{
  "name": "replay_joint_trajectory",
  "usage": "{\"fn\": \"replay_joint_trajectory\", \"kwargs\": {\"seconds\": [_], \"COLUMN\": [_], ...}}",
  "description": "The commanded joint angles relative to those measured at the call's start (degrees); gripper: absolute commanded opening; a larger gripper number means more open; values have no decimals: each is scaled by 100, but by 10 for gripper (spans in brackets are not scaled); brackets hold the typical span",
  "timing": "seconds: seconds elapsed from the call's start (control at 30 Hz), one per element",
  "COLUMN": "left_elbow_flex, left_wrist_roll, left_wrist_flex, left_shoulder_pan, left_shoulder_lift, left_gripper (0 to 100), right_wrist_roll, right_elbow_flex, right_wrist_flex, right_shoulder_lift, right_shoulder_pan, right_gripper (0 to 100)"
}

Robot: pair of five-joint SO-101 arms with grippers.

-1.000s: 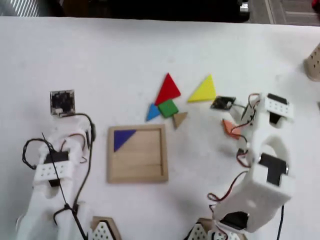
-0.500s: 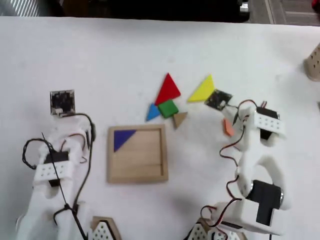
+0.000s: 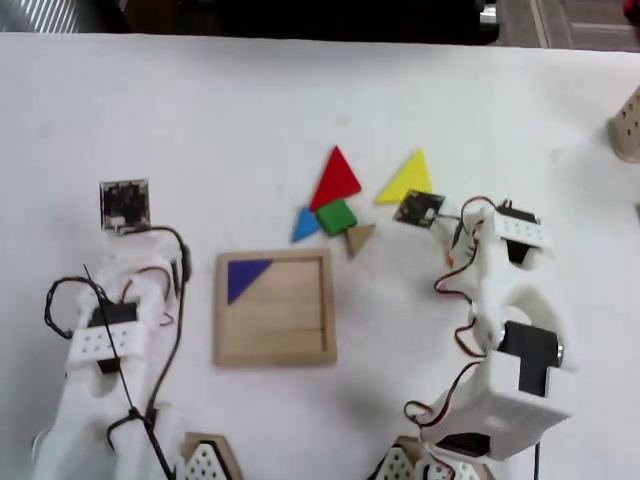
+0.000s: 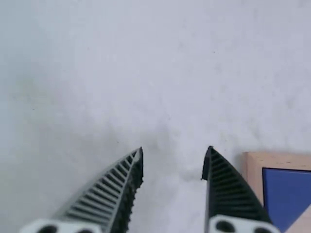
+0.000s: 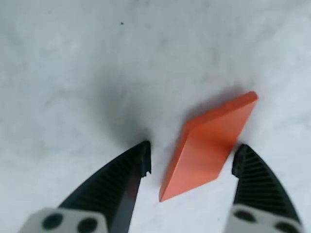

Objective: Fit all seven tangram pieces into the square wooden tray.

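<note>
Tray (image 3: 274, 356): one blue triangle (image 3: 246, 277) seated in a corner; six pieces still outside.
Orange piece (image 5: 209, 145): on the table between the right gripper's (image 5: 193, 148) spread fingers, ungripped.
Left gripper (image 4: 172, 155): spread, empty, beside the tray.

i'm looking down on a white table (image 3: 200, 110). the square wooden tray (image 3: 274, 357) lies flat near its middle. just past the tray's far edge sits a tight cluster: a red triangle (image 3: 335, 178), a green square (image 3: 337, 216) touching it on the near side, a small blue triangle (image 3: 305, 225) and a tan triangle (image 3: 359, 237) flanking the square. a yellow triangle (image 3: 408, 180) lies just beside the red one, apart from it. an orange parallelogram (image 5: 209, 145) rests on bare white surface. a perforated wooden block (image 3: 628, 125) stands at the table's edge.
</note>
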Motion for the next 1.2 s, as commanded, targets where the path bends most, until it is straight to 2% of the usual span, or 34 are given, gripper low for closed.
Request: {"fn": "replay_joint_trajectory", "kwargs": {"seconds": [0.0, 0.23, 0.3, 0.43, 0.67, 0.8, 0.87, 1.03, 1.17], "left_elbow_flex": [-105, -97, -97, -88, -88, -88, -88, -88, -88], "left_wrist_roll": [-53, -53, -53, -53, -53, -53, -53, -53, -53], "left_wrist_flex": [-176, -176, -176, -176, -176, -176, -176, -167, -167], "left_shoulder_pan": [-57, -57, -75, -84, -84, -84, -84, -92, -92], "left_shoulder_lift": [-145, -145, -145, -145, -154, -154, -163, -180, -180], "left_gripper": [213, 212, 212, 211, 211, 211, 211, 211, 211], "right_wrist_roll": [132, 132, 123, -457, -571, -1099, -1292, -1723, -1829], "right_elbow_flex": [-255, -281, -290, -413, -396, -475, -598, -1064, -1415], "right_wrist_flex": [-101, -110, -119, -101, -101, -92, 57, 857, 1341], "right_shoulder_lift": [48, 40, 40, 92, 92, -4, -84, -286, -330], "right_shoulder_pan": [-84, -101, -198, -251, -207, -110, -110, -110, -22], "right_gripper": [269, 266, 237, 149, 151, 151, 145, 48, 38]}}
